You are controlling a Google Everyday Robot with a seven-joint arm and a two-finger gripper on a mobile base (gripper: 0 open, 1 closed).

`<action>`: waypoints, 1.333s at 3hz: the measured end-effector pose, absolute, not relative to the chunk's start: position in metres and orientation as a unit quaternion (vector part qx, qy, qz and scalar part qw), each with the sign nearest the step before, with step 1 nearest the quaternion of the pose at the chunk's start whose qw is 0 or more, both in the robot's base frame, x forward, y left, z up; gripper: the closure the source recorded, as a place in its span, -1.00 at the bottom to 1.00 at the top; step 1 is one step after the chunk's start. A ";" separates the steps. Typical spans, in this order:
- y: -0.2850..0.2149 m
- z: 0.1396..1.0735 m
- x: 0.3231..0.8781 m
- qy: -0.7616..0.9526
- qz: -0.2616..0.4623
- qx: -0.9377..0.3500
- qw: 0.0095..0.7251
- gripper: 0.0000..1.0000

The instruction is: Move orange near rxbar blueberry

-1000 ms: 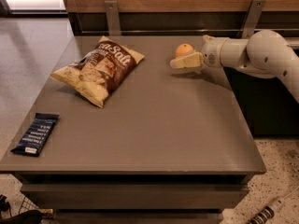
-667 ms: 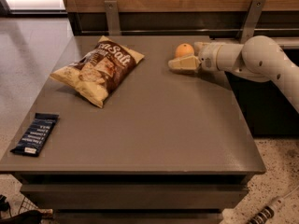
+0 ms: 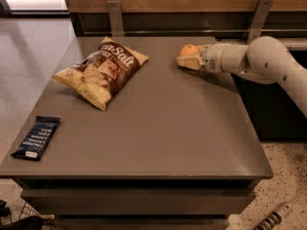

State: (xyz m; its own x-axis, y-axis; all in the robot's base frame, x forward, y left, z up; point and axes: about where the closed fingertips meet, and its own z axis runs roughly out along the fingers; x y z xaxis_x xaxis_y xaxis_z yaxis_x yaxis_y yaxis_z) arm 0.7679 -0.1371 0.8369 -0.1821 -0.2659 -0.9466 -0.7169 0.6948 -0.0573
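— Where are your jaws?
— Right of the chip bag [image 3: 100, 71], against the orange [image 3: 189, 49]; I cannot tell whether they grip it.
— Which step?
— Grasping, I judge. Next it must travel across the bench [image 3: 182, 138] to the rxbar blueberry [image 3: 37, 137], left of and nearer than the bag.

Daylight burns out to white at the upper left and spills glare across the polished floor [image 3: 33, 42] — the rest of the room sits dimmer. The grey table [image 3: 168, 128] is softly, evenly lit. The chip bag [image 3: 100, 71] throws a faint shadow along its near edge. Toward the table's far right, the gripper [image 3: 188, 60] at the orange [image 3: 189, 50] and its pale arm [image 3: 259, 61] cast a diffuse shadow on the tabletop. The space beneath the table is in moderate shade.
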 end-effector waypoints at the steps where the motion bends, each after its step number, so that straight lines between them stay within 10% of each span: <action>1: -0.134 0.836 0.768 0.740 0.208 -0.333 0.546 0.68; 2: -0.131 0.835 0.768 0.740 0.209 -0.334 0.545 1.00; 4: -0.132 0.846 0.758 0.737 0.210 -0.339 0.546 1.00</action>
State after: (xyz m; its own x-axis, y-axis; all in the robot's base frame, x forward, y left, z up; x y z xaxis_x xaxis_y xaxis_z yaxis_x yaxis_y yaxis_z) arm 0.7581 -0.1316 0.8457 -0.1732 -0.2699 -0.9472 -0.7282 0.6826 -0.0614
